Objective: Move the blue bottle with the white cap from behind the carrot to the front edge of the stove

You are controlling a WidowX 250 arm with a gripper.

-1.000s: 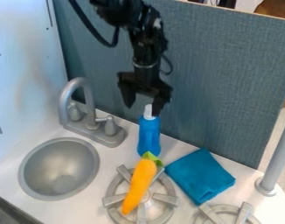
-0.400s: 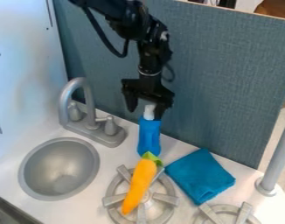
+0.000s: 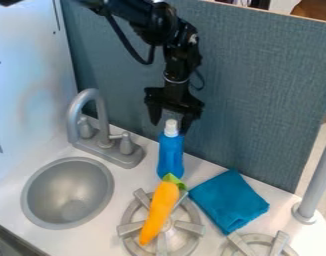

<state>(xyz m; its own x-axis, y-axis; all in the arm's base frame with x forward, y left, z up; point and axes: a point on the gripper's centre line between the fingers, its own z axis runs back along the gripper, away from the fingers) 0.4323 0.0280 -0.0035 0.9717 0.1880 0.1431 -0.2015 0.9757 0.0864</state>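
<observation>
Slightly rightward in the view, the gripper (image 3: 170,126) had shifted over the last second, while the bottle (image 3: 170,156), the carrot (image 3: 159,212) and the cloth (image 3: 230,201) had kept their places. That brought the bottle's white cap (image 3: 171,128) from beside the finger on the right of the view to a more central spot between the two, so the gripper seemed better lined up with the bottle's top. Its fingers stood apart and pointed down, with no sign of a grip; whether either one touched the cap could not be told.

The blue bottle was upright on the counter (image 3: 142,187), near the grey divider (image 3: 259,100) and to the right of the faucet (image 3: 92,125). Just in front of it the carrot lay slantwise on a burner (image 3: 131,228), its green leaves close to the bottle's base, though contact there was unclear. The folded blue cloth lay to the right of that burner, and the round sink (image 3: 67,192) was off to the left. No label or lettering could be made out on bottle, carrot or cloth.
</observation>
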